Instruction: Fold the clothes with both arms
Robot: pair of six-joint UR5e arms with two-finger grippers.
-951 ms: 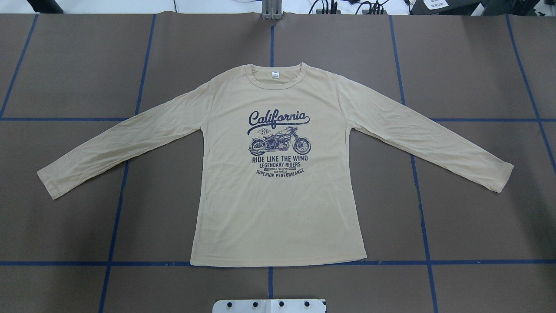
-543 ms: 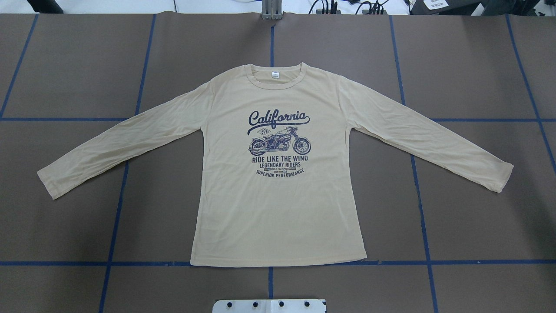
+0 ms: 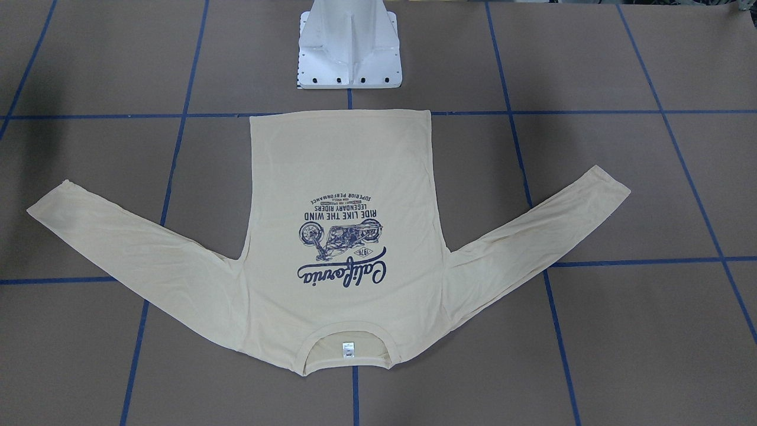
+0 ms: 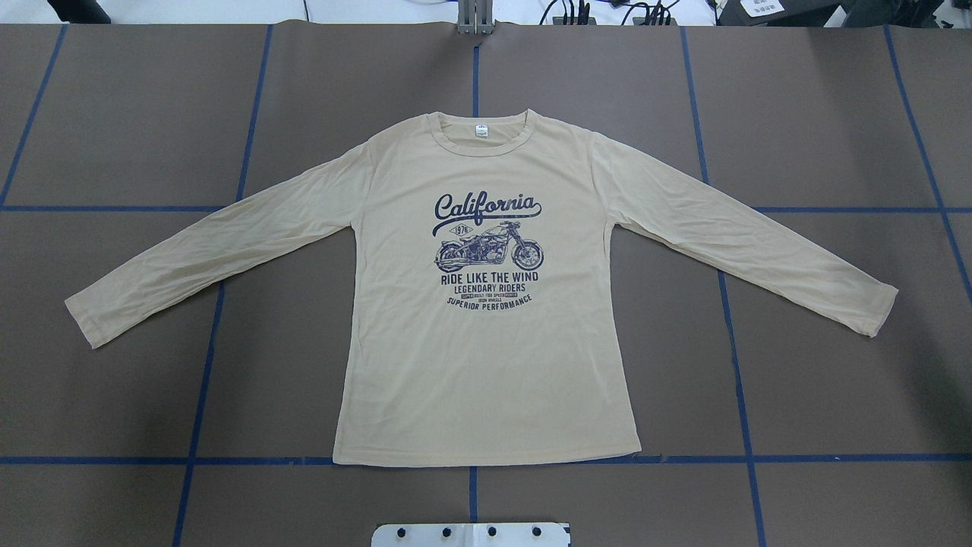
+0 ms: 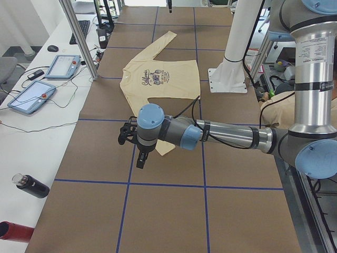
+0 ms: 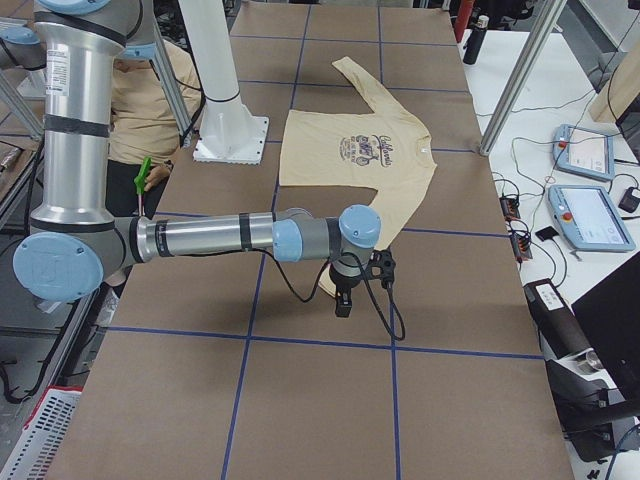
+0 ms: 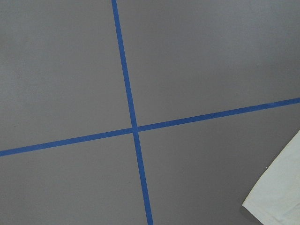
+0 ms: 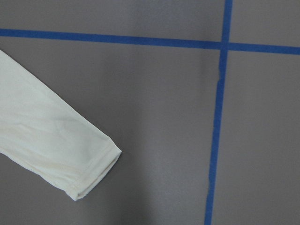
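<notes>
Left gripper (image 5: 140, 162): hangs over the bench (image 4: 835, 380) just left of the left cuff (image 7: 280, 197); how far it is open cannot be told, but it is holding nothing.
Shirt (image 4: 486, 365): flat, print up, collar far, hem near along the tape line (image 4: 835, 459); body runs near to far, sleeves splay left and right.
Right gripper (image 6: 343, 308): over the bench just right of the right cuff (image 8: 91, 171); opening cannot be told.
Room: brown bench extends past both cuffs and the collar.

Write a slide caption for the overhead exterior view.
Cream long-sleeved shirt lies flat, print up, sleeves spread, on brown table gridded with blue tape.
</notes>
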